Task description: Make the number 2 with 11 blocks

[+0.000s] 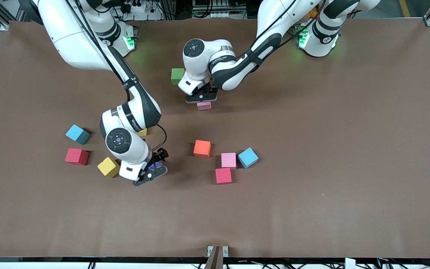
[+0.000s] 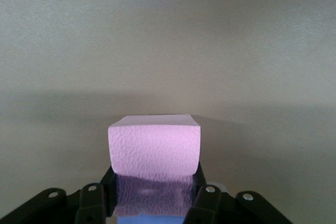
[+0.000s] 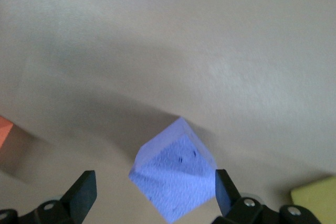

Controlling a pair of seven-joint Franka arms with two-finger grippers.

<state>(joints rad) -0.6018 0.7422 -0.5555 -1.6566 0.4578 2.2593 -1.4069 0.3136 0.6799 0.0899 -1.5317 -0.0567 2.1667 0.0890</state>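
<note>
My left gripper (image 1: 202,98) is low over the table near the robots' bases, shut on a pink block (image 1: 204,105). In the left wrist view the pink block (image 2: 155,145) sits tight between the jaws of the left gripper (image 2: 155,182). A green block (image 1: 177,76) lies beside it. My right gripper (image 1: 154,169) is open and above a purple block (image 1: 155,164). In the right wrist view the right gripper (image 3: 153,190) is above the purple block (image 3: 173,177), which is turned corner-on. The number 2 shows in no view.
Loose blocks lie scattered: light blue (image 1: 77,134), red (image 1: 77,156) and yellow (image 1: 108,166) toward the right arm's end, a second yellow (image 1: 142,132) partly under the right arm. Orange (image 1: 202,148), pink (image 1: 228,160), light blue (image 1: 248,157) and red (image 1: 223,175) cluster mid-table.
</note>
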